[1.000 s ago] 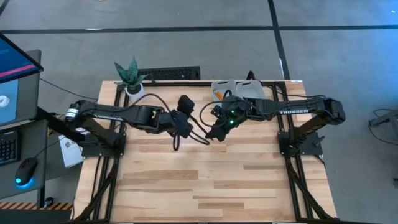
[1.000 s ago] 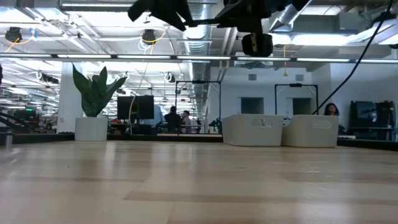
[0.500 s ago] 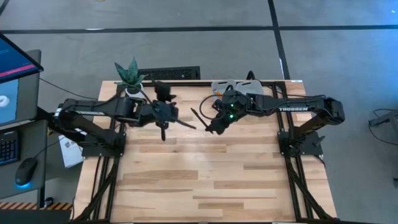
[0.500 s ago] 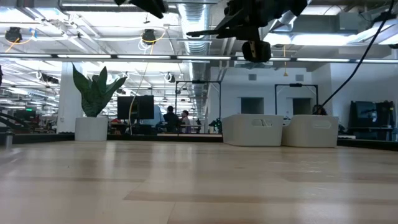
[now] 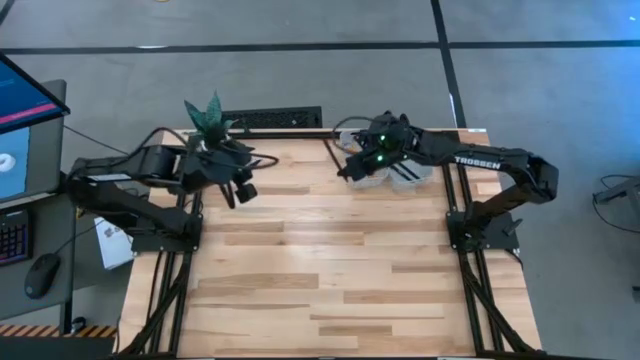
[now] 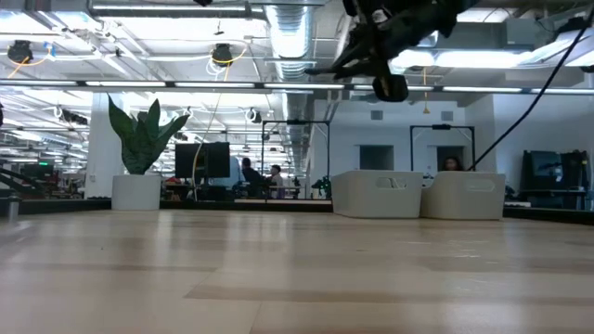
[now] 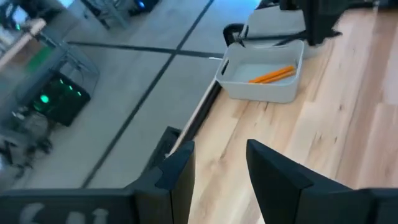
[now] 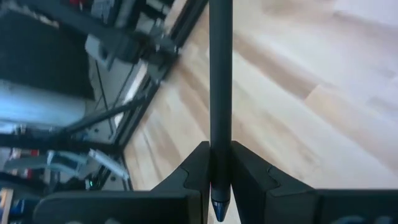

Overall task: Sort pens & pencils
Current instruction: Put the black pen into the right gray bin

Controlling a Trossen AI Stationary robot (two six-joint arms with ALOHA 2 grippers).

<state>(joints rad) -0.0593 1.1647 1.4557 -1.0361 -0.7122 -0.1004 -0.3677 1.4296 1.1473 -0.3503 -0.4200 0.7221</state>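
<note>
My right gripper (image 5: pixel 352 170) hangs at the table's far edge by the white bins, shut on a black pen (image 8: pixel 220 74). In the low view the pen (image 6: pixel 325 69) sticks out roughly level from the gripper, high above the table. My left gripper (image 7: pixel 217 180) is open and holds nothing. It is raised at the far left (image 5: pixel 240 190), close to the plant. Orange pencils (image 7: pixel 272 75) lie on the floor of one white bin (image 7: pixel 283 93). Two other black pens show in the other bin. My right gripper pinches the pen between its two fingers (image 8: pixel 198 168), on the shaft a little above the pointed tip (image 8: pixel 219 208). The fingers lie across the pen, and the long rest of the shaft (image 8: pixel 220 124) runs out ahead of them. The pen is lifted clear of the table.
Two white bins (image 6: pixel 376 193) (image 6: pixel 464 195) stand side by side at the far edge, partly under my right arm (image 5: pixel 480 162). A potted plant (image 5: pixel 208 118) stands in the far left corner. The wooden tabletop (image 5: pixel 330 270) stretches bare toward the near edge.
My left gripper has drawn back from the middle toward the table's far left, rising and rolling, still open. My right gripper has swung toward the far edge until it hangs by the bins, carrying the pen clear of the table.
</note>
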